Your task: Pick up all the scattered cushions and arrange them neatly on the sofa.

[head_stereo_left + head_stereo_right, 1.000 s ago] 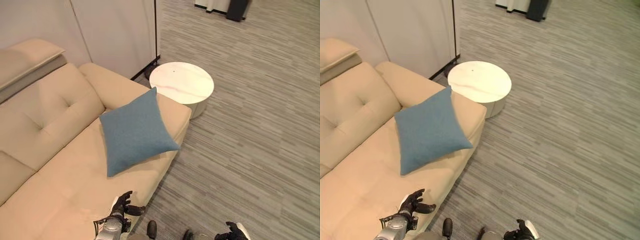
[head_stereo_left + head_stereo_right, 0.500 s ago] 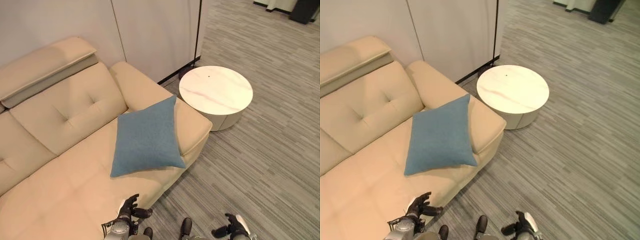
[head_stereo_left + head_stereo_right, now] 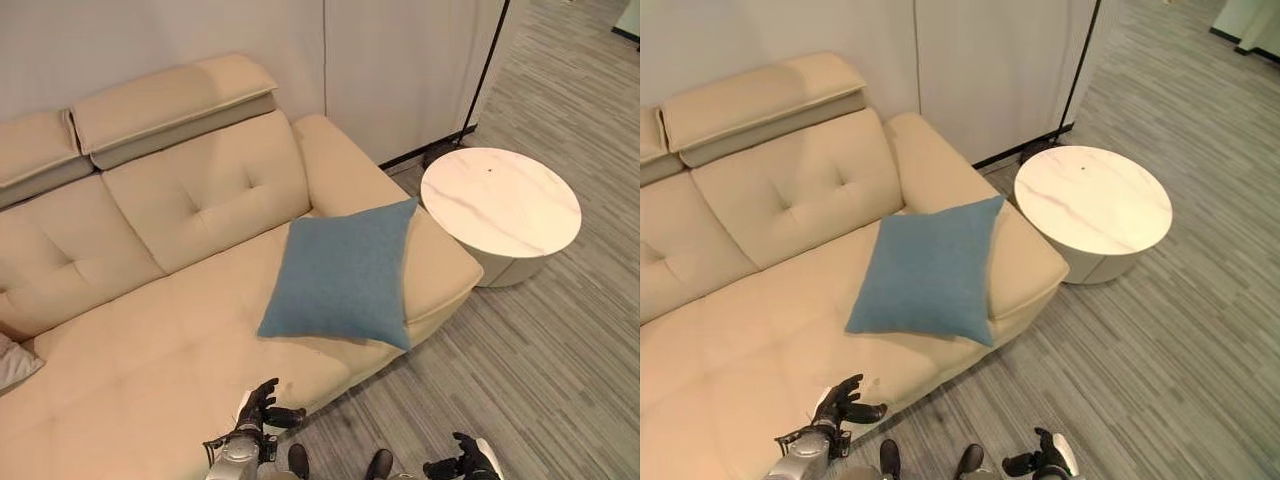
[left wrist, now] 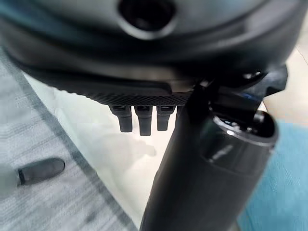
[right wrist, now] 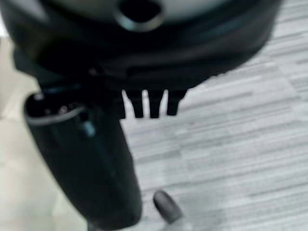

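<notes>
A blue cushion (image 3: 345,272) lies on the beige sofa (image 3: 150,340), one corner propped on the armrest beside the round marble side table (image 3: 500,205). A second, pale cushion (image 3: 15,360) shows at the seat's far end. The left hand (image 3: 262,410) hangs over the seat's front edge, fingers relaxed and spread, empty. The right hand (image 3: 462,462) hangs low over the floor, likewise loose and empty. In judgement, the blue cushion should be gripped at opposite edges and stood squarely against the backrest.
</notes>
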`<state>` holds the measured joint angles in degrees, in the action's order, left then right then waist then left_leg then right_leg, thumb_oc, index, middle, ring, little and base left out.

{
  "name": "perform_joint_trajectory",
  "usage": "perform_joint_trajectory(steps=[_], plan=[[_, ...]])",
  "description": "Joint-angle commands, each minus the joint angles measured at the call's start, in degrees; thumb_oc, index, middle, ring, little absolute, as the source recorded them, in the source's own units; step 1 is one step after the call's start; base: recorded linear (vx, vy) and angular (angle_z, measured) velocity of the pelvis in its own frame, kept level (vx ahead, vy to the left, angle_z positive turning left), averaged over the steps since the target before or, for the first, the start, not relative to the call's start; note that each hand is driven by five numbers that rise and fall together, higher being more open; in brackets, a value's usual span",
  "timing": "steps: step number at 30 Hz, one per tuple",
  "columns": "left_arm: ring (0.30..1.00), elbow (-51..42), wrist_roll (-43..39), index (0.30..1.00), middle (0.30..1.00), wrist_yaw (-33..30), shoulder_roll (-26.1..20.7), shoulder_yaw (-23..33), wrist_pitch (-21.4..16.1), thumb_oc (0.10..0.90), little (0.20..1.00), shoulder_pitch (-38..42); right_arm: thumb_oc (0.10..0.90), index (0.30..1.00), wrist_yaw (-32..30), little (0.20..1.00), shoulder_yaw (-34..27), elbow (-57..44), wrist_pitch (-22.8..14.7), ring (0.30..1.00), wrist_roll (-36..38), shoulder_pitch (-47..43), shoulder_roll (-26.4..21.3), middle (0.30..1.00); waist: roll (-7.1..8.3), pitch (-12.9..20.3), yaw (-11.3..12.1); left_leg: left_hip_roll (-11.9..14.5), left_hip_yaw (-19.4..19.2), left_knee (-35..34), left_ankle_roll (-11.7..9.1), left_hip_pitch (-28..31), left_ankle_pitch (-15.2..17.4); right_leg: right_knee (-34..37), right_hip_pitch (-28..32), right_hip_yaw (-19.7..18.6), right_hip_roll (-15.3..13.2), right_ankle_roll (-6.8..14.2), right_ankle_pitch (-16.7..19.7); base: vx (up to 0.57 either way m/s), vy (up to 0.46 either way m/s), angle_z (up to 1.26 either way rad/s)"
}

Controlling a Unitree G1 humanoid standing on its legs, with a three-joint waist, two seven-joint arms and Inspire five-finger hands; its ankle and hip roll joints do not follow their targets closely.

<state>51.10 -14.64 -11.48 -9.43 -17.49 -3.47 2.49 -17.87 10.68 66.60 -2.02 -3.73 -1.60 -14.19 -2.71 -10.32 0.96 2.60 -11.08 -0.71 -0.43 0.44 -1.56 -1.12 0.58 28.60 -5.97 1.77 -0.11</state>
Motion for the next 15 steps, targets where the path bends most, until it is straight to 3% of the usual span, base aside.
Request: perform_joint_trajectory(steps=[1, 8, 10, 12, 13, 14, 15], plan=[[0.900, -2.8, -1.0, 0.900, 0.900, -1.9, -0.7, 1.8, -3.6, 0.800, 0.900, 2.2, 0.800, 0.900, -2.8, 0.900, 1.1, -1.0, -1.2, 0.900, -1.0, -1.3, -0.7, 0.900, 3.39, 3.5, 1.5, -0.3, 0.6, 2.2, -1.5, 0.2, 6.0, 3.9, 4.1, -4.5, -0.5, 4.4, -2.1, 0.04, 0.082, -0.04], [0.900, -3.7, -2.2, 0.900, 0.900, -2.4, -1.1, 2.7, -4.2, 0.800, 0.900, 1.2, 0.800, 0.900, -3.2, 0.900, 1.6, -2.1, -0.9, 0.900, -2.2, -1.8, -0.6, 0.900, 3.26, 3.7, 3.0, -2.3, 3.9, 0.8, -0.3, 0.8, 6.5, -0.7, 2.9, -5.4, -1.8, 5.3, -2.6, -0.01, 0.107, -0.05], [0.900, -4.2, -2.3, 0.900, 0.900, -2.7, -1.1, 2.8, -4.3, 0.800, 0.900, 1.3, 0.800, 0.900, -2.7, 0.900, 1.9, -2.5, -0.3, 0.900, -3.4, -1.8, -0.6, 0.900, 2.29, 2.8, 2.8, -3.4, 5.8, -0.8, 1.0, 1.5, 6.5, -9.4, -1.3, -6.5, -4.5, 6.2, -3.2, -0.05, 0.167, -0.05], [0.900, -4.3, -2.3, 0.900, 0.900, -2.8, -1.2, 2.9, -4.4, 0.800, 0.900, 1.5, 0.800, 0.900, -2.4, 0.900, 2.1, -2.3, -0.1, 0.900, -3.6, -1.9, -0.5, 0.900, 2.07, 2.7, 2.6, -3.6, 6.3, -1.1, 1.5, 1.4, 6.2, -11.8, -2.7, -7.0, -5.3, 6.6, -3.0, -0.02, 0.088, 0.04], [0.900, -3.7, -2.3, 0.900, 0.900, -2.8, -1.4, 2.9, -4.8, 0.800, 0.900, 2.0, 0.800, 0.900, -2.1, 0.900, 2.1, -1.8, -0.2, 0.900, -3.0, -2.0, -0.4, 0.900, 1.85, 2.1, 2.0, -3.8, 7.4, -2.1, 2.0, 2.0, 5.9, -16.0, -5.9, -11.0, -4.8, 7.1, -2.4, -0.01, 0.046, 0.07], [0.900, -3.7, -2.4, 0.900, 0.900, -3.2, -1.5, 2.7, -5.0, 0.800, 0.900, 2.3, 0.800, 0.900, -2.1, 0.900, 2.2, -1.7, -0.3, 0.900, -2.4, -2.3, -0.2, 0.900, 1.80, 1.6, 1.3, -3.9, 8.4, -2.3, 2.0, 2.3, 5.8, -16.2, -7.7, -15.3, -2.6, 6.4, -2.9, -0.01, 0.046, 0.09], [0.900, -3.7, -2.4, 0.900, 0.900, -3.2, -1.5, 2.7, -5.0, 0.800, 0.900, 2.4, 0.800, 0.900, -2.1, 0.900, 2.2, -1.6, -0.3, 0.900, -2.4, -2.3, -0.2, 0.900, 1.78, 1.7, 1.4, -3.9, 8.4, -2.3, 2.0, 2.1, 5.8, -16.1, -7.8, -15.4, -2.5, 6.4, -2.7, 0.02, -0.015, 0.16]])
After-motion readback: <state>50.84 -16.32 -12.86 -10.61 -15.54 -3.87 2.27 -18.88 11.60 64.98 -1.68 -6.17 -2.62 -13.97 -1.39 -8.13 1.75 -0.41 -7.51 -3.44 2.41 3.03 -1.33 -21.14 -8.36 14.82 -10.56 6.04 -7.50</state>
